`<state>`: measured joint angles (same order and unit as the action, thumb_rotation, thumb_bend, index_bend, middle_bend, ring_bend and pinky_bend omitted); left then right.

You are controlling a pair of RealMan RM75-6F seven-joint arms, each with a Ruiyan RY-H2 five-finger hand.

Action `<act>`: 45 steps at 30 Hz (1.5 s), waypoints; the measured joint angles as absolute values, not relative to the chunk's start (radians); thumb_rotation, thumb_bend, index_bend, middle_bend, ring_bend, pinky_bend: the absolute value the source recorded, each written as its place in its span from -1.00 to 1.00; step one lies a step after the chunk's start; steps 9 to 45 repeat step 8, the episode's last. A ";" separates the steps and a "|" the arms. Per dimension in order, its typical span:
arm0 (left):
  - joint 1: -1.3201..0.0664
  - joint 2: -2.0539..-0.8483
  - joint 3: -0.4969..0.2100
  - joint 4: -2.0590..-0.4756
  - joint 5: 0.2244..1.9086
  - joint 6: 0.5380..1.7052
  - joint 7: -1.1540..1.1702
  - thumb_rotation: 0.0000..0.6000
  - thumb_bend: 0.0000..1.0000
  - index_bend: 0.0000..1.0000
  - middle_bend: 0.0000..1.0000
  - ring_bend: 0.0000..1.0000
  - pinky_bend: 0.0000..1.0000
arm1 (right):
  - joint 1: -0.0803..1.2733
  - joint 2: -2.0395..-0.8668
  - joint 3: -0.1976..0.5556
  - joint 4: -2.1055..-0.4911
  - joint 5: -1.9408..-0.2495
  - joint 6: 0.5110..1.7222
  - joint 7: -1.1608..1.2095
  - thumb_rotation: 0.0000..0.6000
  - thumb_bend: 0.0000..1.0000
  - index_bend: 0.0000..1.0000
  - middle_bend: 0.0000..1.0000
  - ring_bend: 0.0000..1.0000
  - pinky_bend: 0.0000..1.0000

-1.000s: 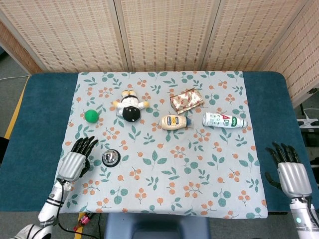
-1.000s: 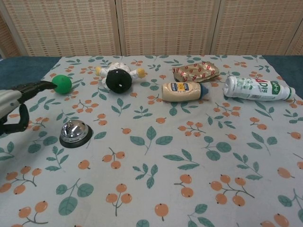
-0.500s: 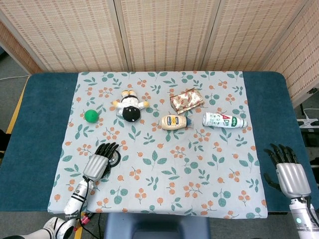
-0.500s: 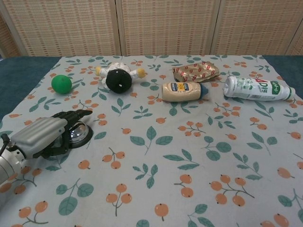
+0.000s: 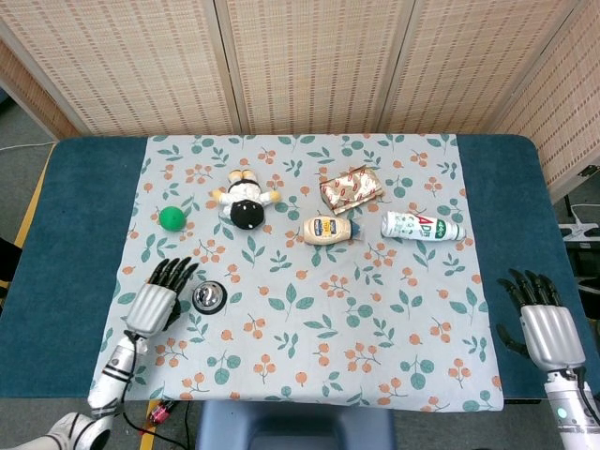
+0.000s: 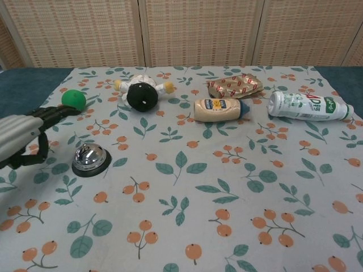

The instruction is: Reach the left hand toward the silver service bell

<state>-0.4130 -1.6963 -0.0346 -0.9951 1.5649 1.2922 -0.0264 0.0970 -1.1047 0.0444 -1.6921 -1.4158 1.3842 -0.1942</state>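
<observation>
The left hand (image 5: 155,302), fingers spread and empty, is hovering just left of the domed silver service bell (image 5: 208,297). The right hand (image 5: 547,330), also spread and empty, is sitting partly cropped by the frame edge.

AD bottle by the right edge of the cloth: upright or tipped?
Tipped. The AD bottle lies on its side on the floral cloth, long axis across the table; the chest view shows it flat too.
</observation>
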 measured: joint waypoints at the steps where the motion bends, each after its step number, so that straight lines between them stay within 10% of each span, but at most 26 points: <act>1: -0.396 -1.639 -0.027 -1.049 1.566 1.312 -0.011 1.00 1.00 -1.00 -1.00 -1.00 -0.83 | 0.096 -1.105 0.044 -1.692 -1.417 1.386 -0.195 1.00 -0.46 -0.68 -0.87 -1.00 -0.89; 8: -0.241 -1.309 0.025 -1.359 1.501 1.406 0.074 1.00 1.00 -1.00 -1.00 -1.00 -0.78 | 0.097 -1.125 0.045 -1.684 -1.413 1.389 -0.216 1.00 -0.46 -0.68 -0.87 -1.00 -0.89; 45: -0.241 -1.309 0.025 -1.359 1.501 1.406 0.074 1.00 1.00 -1.00 -1.00 -1.00 -0.78 | 0.097 -1.125 0.045 -1.684 -1.413 1.389 -0.216 1.00 -0.46 -0.68 -0.87 -1.00 -0.89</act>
